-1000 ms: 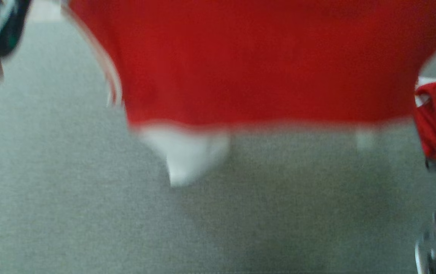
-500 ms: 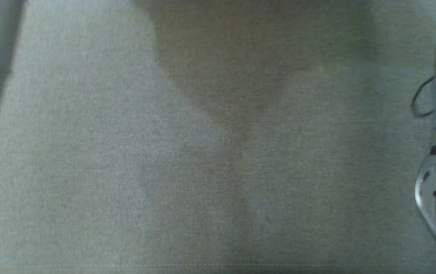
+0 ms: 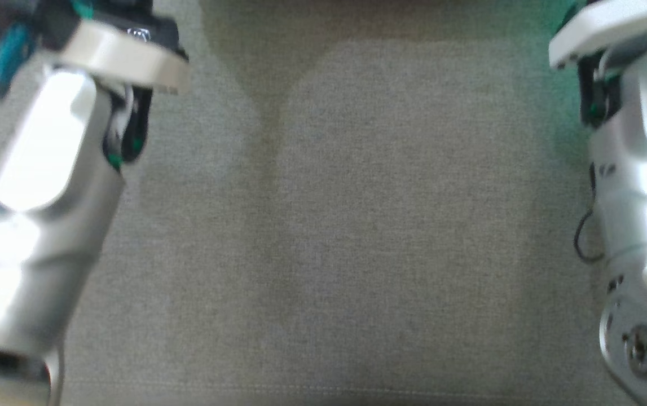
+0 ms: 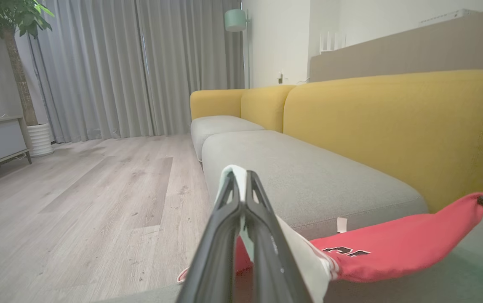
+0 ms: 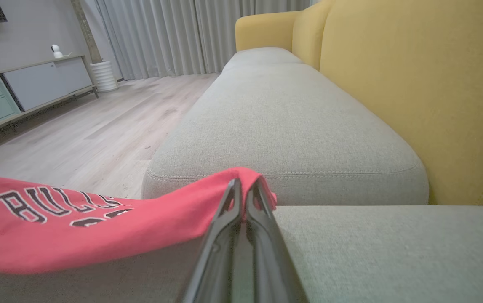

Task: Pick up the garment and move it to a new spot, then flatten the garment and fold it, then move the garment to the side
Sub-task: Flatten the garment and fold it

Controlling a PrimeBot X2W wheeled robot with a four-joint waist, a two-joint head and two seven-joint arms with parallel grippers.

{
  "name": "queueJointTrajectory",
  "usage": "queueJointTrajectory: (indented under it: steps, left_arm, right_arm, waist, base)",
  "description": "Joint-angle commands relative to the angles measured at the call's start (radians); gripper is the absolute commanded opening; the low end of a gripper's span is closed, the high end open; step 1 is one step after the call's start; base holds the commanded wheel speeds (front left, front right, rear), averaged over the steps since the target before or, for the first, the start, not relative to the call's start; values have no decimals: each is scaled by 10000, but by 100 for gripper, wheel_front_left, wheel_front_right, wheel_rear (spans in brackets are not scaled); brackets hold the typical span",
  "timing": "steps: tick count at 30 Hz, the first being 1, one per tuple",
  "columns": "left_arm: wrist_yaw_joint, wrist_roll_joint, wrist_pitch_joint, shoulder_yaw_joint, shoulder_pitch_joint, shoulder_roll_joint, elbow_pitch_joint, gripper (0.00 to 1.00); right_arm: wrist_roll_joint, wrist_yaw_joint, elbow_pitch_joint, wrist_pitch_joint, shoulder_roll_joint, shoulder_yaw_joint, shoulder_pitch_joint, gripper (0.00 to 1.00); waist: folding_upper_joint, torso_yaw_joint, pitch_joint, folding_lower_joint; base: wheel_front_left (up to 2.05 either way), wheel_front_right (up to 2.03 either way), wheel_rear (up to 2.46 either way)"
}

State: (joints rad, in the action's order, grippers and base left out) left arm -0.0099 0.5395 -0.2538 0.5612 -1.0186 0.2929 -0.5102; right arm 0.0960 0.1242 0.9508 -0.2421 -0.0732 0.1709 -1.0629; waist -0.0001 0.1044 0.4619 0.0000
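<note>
In a living room, above a sofa's grey seat cushion, the left gripper pinches the white-trimmed edge of the red garment. The right gripper clamps the opposite edge, apparently to hold the cloth spread for laying flat.

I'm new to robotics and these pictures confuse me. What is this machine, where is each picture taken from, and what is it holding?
It is a wheeled robot with two arms. The head view looks down from its head: its left forearm and right forearm frame a grey sofa seat. The other two pictures come from wrist cameras looking along each gripper's dark fingers. The left gripper is shut on a white-trimmed edge of a red jersey; the right gripper is shut on another edge. The jersey hangs stretched between them over the seat.
</note>
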Motion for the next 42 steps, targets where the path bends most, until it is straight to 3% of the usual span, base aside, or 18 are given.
queueJointTrajectory:
  steps: [1,10,15,21,30,37,42]
  left_arm:
    - [21,-10,-76,-691,209,448,734,0]
    - [174,-435,-78,-1433,4543,911,3293,0]
    - [997,-276,130,-1566,7484,1386,4815,0]
    - [1781,-14,833,-1637,9663,1875,6384,0]
    - [2805,166,1934,-1208,12375,2297,8595,0]
    - [2685,341,1970,-977,12454,2131,8408,0]
    - [2266,411,2117,-662,11799,1912,7758,0]
  right_arm:
    - [-290,65,-374,-143,224,-241,242,0]
    - [-1997,65,-1920,-193,227,-1017,3327,0]
    - [-2522,65,-3097,-178,228,-948,6040,0]
    - [-3229,65,-4540,186,228,-956,8546,0]
    - [-3967,65,-8032,1706,229,-966,12006,0]
    - [-3742,65,-8846,2603,229,-913,12330,0]
    - [-3529,65,-8760,3221,229,-931,12135,0]
  waist:
    - [1,-35,-272,0]
    - [1,-203,-1954,0]
    - [1,-187,-3387,0]
    - [1,-73,-4389,0]
    - [1,22,-4918,0]
    - [1,17,-4785,0]
    - [1,70,-4607,0]
  base:
    - [0,0,0]
    - [0,0,0]
    - [0,0,0]
    - [0,0,0]
    - [0,0,0]
    - [0,0,0]
    - [0,0,0]
